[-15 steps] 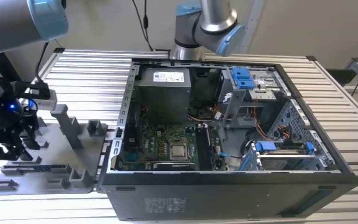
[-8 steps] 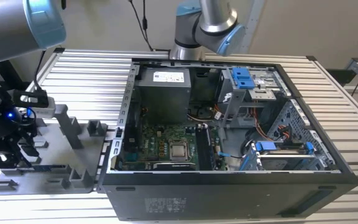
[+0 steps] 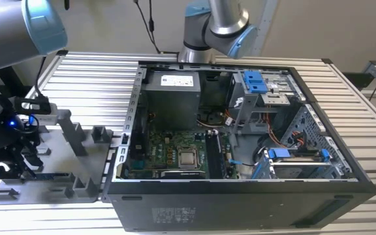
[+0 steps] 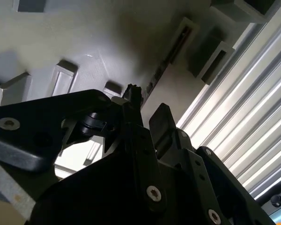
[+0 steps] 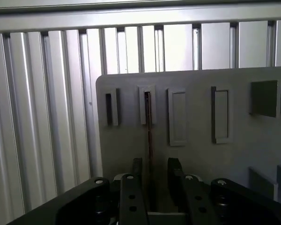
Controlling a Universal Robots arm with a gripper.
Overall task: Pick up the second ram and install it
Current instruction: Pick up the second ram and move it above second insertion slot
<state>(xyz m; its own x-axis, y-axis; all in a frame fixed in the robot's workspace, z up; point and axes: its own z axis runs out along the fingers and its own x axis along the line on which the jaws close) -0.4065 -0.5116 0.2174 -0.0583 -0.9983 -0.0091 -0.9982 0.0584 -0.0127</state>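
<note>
fig. exterior view: the arm (image 3: 18,24) reaches down at the exterior view's left. its gripper (image 3: 11,164) is low over the grey plate (image 3: 60,164), which lies on the slatted table (image 3: 90,73) just beside the open case (image 3: 240,205). a green board (image 3: 175,152) lies bare on the case floor.

first wrist view: the ram (image 5: 149,124), a thin dark stick, stands on edge on the plate (image 5: 196,154). its far end sits in a narrow raised block (image 5: 141,108) (one of a row of such blocks). its near end runs in between the two fingers (image 5: 137,176) of the gripper (image 5: 155,164). the jaws stand apart, one on each side of the ram, with a gap showing on at least one side. they straddle it and do not clamp it.

second wrist view: the ram (image 4: 155,77) runs from its block toward the gripper (image 4: 146,101), with one fingertip (image 4: 162,119) beside it. whether either finger touches the ram cannot be told.
</note>
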